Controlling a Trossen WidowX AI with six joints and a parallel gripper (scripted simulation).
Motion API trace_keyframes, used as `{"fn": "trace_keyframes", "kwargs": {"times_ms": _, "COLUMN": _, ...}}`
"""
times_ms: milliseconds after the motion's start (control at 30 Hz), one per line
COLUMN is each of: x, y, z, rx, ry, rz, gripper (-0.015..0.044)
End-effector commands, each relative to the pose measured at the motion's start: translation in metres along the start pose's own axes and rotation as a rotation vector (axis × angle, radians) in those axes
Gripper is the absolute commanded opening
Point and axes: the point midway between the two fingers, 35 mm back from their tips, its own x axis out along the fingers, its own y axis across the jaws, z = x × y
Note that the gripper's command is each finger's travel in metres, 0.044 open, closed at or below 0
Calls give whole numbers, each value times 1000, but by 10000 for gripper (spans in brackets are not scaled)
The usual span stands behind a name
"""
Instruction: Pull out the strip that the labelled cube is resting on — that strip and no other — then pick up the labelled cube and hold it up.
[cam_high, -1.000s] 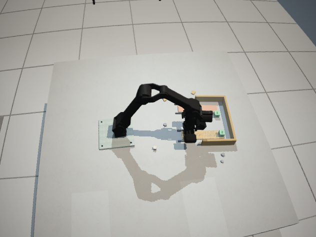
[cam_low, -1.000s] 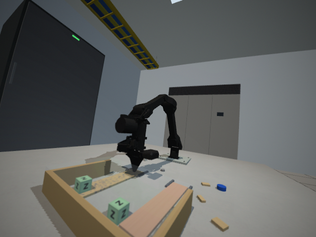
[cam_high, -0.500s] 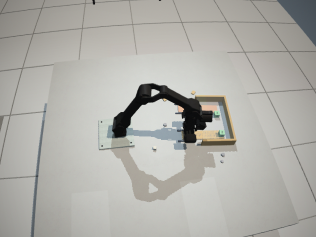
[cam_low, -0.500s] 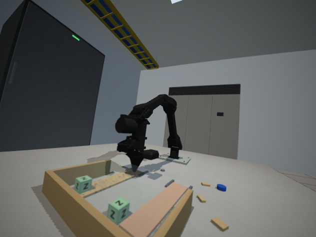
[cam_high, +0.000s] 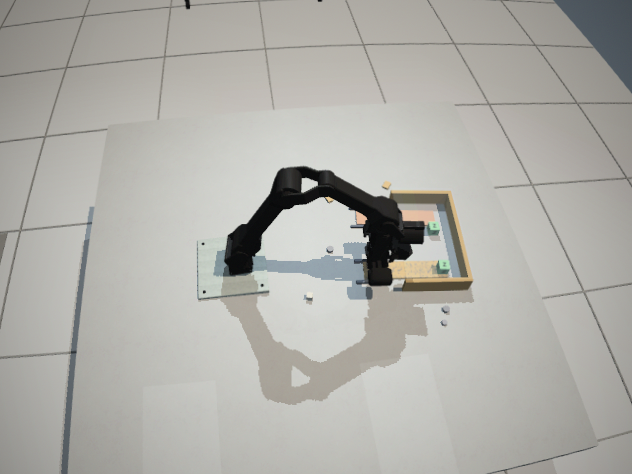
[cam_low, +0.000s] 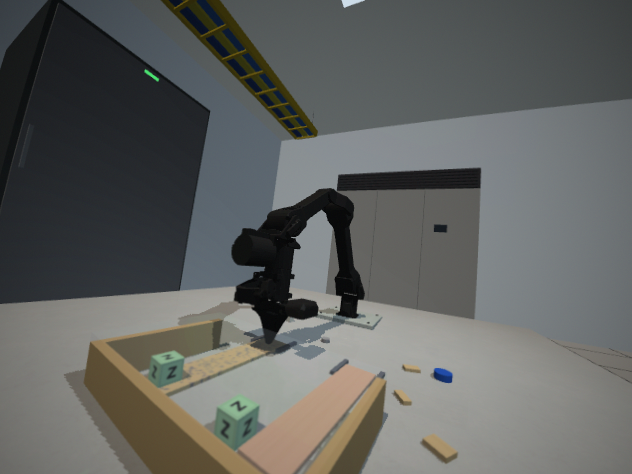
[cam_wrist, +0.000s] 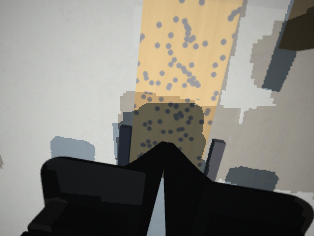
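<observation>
The black arm reaches from its base plate (cam_high: 232, 270) toward the open end of a wooden three-sided tray (cam_high: 462, 239) that sits toward the right edge of the bench (cam_high: 168, 178). Its claw (cam_low: 270, 334) points straight down with the fingers pressed together, nothing showing between them, and the tip rests at or just above the near end of the yellow dotted strip (cam_low: 219, 363); whether it actually touches cannot be told. In the wrist view the closed fingers form a single dark wedge over the shaded end of that dotted strip (cam_wrist: 187, 55), with a small grey peg on either side. The strip runs along one side wall of the tray, and a green cube marked Z (cam_low: 166, 367) sits on its far end, near the tray's closed back wall. A second green Z cube (cam_low: 236, 421) stands in the tray on the bare grey floor just beside a plain salmon strip (cam_low: 311, 415) along the opposite wall. Outside the tray lie several small tan blocks (cam_low: 439, 447) and a blue disc (cam_low: 442, 375), well apart from the claw.
</observation>
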Motion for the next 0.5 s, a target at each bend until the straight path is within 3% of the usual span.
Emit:
{"fn": "trace_keyframes", "kwargs": {"times_ms": 0, "x": 3, "y": 0, "z": -8, "rx": -5, "ry": 11, "rz": -5, "gripper": 0}}
{"fn": "trace_keyframes", "kwargs": {"times_ms": 467, "x": 4, "y": 0, "z": -30, "rx": -5, "ry": 13, "rz": -5, "gripper": 0}}
